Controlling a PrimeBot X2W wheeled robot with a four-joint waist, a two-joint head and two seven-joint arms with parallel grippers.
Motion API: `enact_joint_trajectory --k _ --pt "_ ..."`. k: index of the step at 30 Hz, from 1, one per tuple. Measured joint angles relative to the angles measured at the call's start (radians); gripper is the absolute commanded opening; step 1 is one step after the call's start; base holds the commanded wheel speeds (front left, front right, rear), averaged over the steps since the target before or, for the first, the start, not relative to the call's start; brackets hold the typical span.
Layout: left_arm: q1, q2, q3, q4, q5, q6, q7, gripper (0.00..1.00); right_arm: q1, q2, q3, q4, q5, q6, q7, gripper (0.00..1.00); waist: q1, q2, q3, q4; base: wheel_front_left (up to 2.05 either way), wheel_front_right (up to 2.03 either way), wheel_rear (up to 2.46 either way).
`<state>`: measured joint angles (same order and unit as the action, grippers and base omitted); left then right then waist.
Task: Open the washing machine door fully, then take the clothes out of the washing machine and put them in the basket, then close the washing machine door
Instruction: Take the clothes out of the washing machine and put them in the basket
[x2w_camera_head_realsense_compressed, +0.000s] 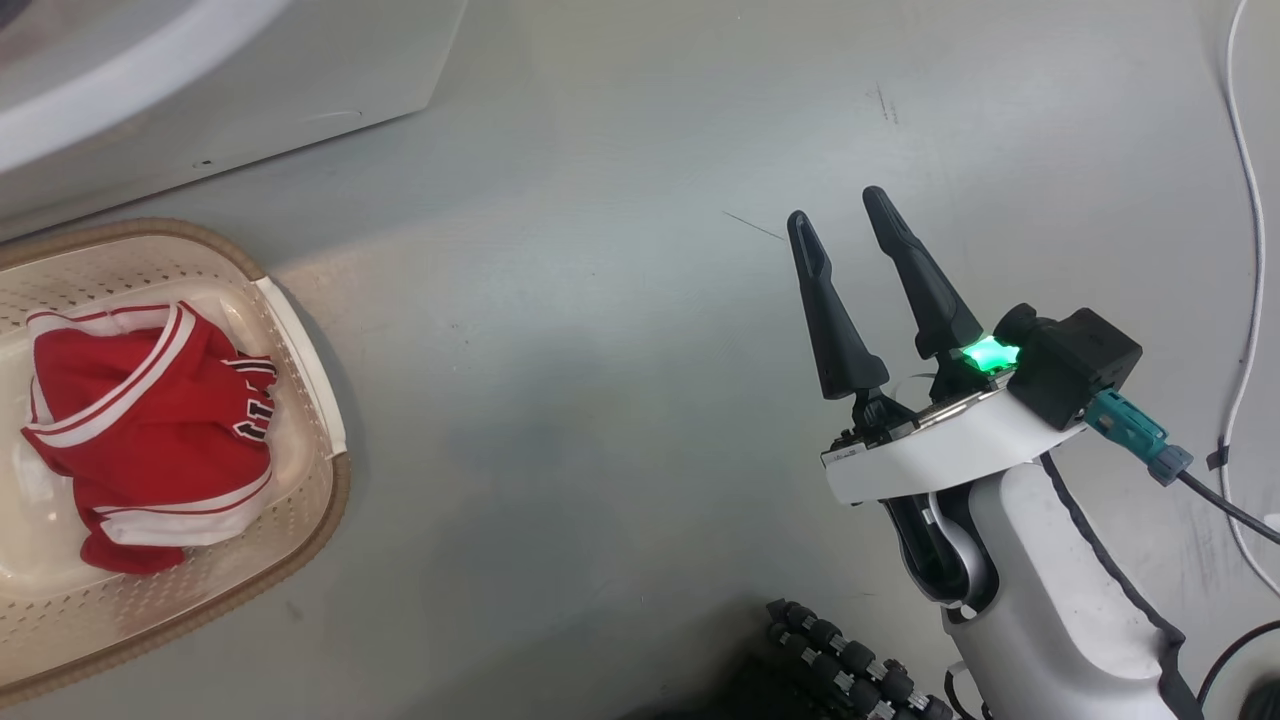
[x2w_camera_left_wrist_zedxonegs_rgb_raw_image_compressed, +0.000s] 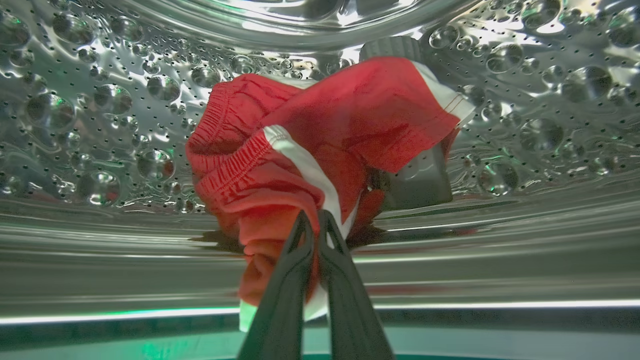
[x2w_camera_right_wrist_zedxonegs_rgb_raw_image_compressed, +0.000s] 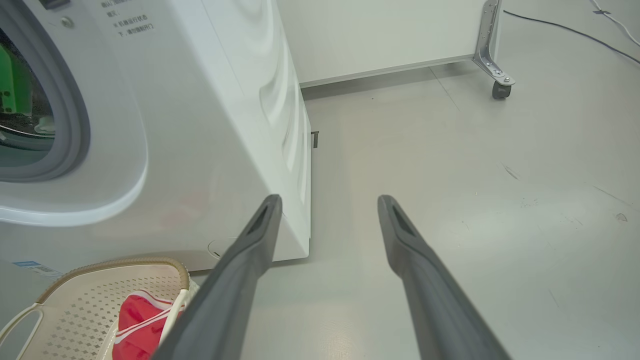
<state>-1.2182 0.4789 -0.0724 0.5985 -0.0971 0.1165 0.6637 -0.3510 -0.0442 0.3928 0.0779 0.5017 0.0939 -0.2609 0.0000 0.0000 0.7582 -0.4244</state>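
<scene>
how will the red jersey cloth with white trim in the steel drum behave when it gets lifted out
Probably floppy: the red jersey cloth with white trim is bunched in soft folds, so it should sag below the left gripper. Likely light, being thin fabric. It may drag along the perforated steel drum, since only one fold is pinched.

The left pincer (x2w_camera_left_wrist_zedxonegs_rgb_raw_image_compressed: 314, 216) is clamped on a lower fold of the red, white-trimmed clothes (x2w_camera_left_wrist_zedxonegs_rgb_raw_image_compressed: 350, 115), bunched inside the dimpled steel drum (x2w_camera_left_wrist_zedxonegs_rgb_raw_image_compressed: 100, 100).
</scene>
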Motion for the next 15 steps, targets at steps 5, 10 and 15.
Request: enact_joint_trajectory --k 5,10,15 --pt "-0.007 -0.026 0.022 -0.012 -0.017 0.000 -0.024 0.00 -0.008 0.000 0.000 0.000 0.000 0.000 0.000 1.00 0.0000 0.0000 0.000 0.002 0.00 0.00 0.00" --pt "-0.007 -0.071 0.062 -0.021 -0.064 0.000 -0.090 0.00 -0.009 0.000 -0.009 0.008 -0.001 -0.001 0.000 1.00 0.0000 0.0000 -0.005 0.009 0.00 0.00 0.00" --pt "0.007 -0.116 0.110 -0.026 -0.100 0.002 -0.193 0.00 -0.010 0.000 -0.008 0.014 -0.011 -0.001 0.000 1.00 0.0000 0.0000 -0.023 0.021 0.00 0.00 0.00"
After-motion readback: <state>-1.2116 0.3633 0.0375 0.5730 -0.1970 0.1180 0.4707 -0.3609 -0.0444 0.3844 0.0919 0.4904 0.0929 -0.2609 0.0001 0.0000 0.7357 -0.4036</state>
